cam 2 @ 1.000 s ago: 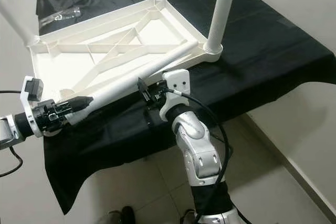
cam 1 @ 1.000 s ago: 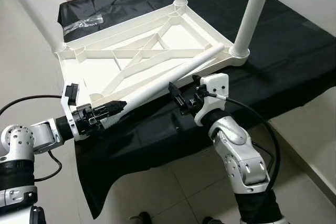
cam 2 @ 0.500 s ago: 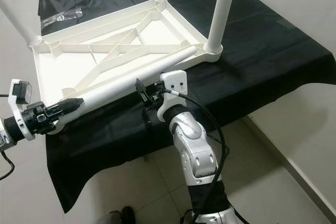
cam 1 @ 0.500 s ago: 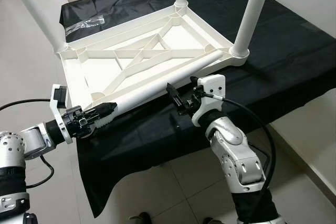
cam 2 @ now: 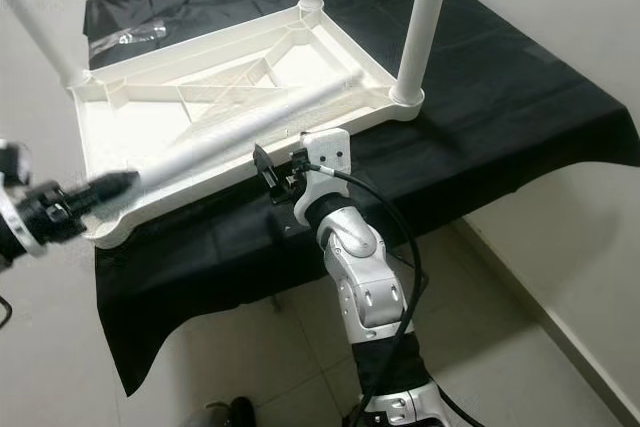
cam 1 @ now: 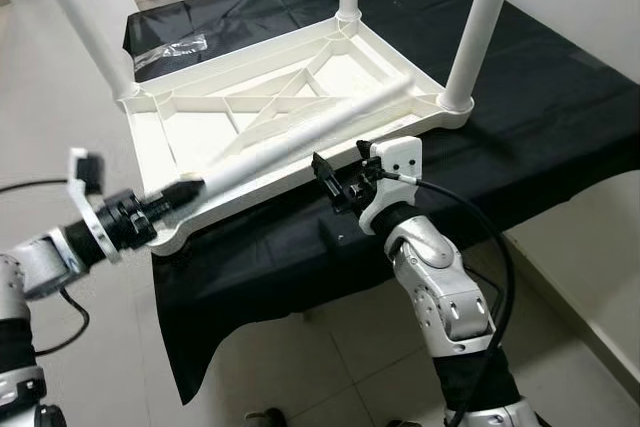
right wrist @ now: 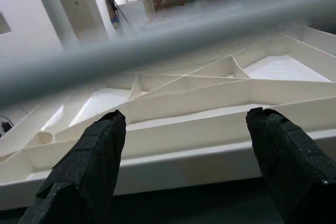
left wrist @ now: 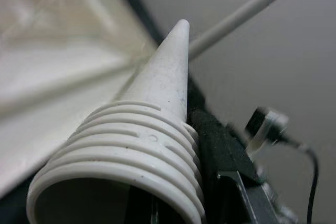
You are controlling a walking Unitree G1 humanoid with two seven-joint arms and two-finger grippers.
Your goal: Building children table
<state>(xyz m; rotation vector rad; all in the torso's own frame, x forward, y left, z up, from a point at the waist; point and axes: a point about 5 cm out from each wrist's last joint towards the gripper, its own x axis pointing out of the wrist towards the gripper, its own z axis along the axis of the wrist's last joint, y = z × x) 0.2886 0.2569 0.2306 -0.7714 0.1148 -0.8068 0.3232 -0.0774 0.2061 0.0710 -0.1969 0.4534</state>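
So the left gripper is clamped on the threaded end of the loose leg, which slants up and away from it across the upside-down tabletop. Right gripper sits spread wide with nothing in it, just below the leg's middle. The free corner socket is right beside the left gripper. I'd swing the threads square over it before twisting.

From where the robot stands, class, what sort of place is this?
Probably a room in a home, used for assembly: a tiled floor, a black cloth spread as a work surface, and an upturned white plastic table on it.
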